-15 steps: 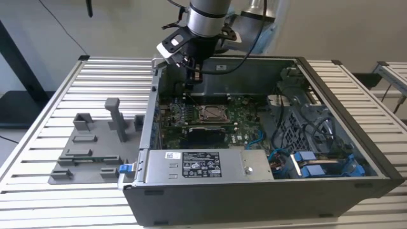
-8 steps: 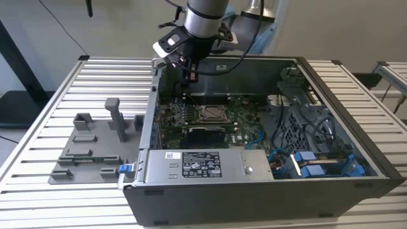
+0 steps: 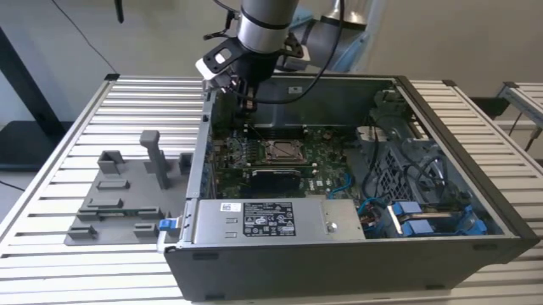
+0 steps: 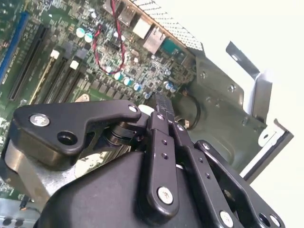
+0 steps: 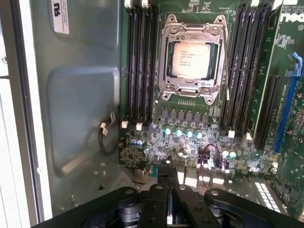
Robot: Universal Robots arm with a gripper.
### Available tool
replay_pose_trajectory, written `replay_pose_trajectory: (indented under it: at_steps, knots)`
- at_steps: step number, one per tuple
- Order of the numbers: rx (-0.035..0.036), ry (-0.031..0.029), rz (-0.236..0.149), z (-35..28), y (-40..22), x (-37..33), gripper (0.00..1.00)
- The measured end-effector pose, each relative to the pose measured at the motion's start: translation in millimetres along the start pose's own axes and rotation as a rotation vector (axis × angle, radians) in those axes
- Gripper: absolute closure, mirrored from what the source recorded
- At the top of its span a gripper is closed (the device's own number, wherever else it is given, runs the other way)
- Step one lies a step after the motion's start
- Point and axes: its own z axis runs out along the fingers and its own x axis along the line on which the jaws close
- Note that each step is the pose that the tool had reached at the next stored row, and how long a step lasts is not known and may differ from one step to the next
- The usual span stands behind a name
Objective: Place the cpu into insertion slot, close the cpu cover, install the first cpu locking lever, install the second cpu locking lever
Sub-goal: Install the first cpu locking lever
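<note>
Gripper [image 5: 168, 176] is pinched closed with nothing in it, hanging near the case [image 3: 475, 210] wall. The cpu [image 5: 191, 59] sits in the insertion slot [image 5: 166, 92], cpu cover [image 5: 192, 29] framing it, well apart from the gripper, straight ahead across the green board [image 5: 190, 111].

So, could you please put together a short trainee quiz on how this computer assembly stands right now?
1. True or false: the cpu cover lies closed around the cpu.
2. The claw is: A wide open, B shut, C gripping the cpu.
3. What colour is the motherboard around the cpu?
Key: 1 true; 2 B; 3 green.
</note>
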Motion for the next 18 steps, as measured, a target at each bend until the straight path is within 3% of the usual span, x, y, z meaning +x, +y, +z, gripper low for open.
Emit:
replay_pose_trajectory:
  at_steps: [2, 12, 14, 17, 18]
  knots:
    - [-0.0002, 0.0056, -0.001, -0.6, -0.3, -3.8, 0.89]
    - [-0.0003, 0.0067, -0.001, -0.5, -0.3, -4.8, 0.89]
    - [-0.0006, 0.0137, -0.002, 0.5, -0.2, -5.0, 0.89]
    - [-0.0015, 0.0333, -0.006, 3.3, 0.1, -5.5, 0.89]
    - [-0.0016, 0.0361, -0.007, 4.8, 0.3, -5.8, 0.89]
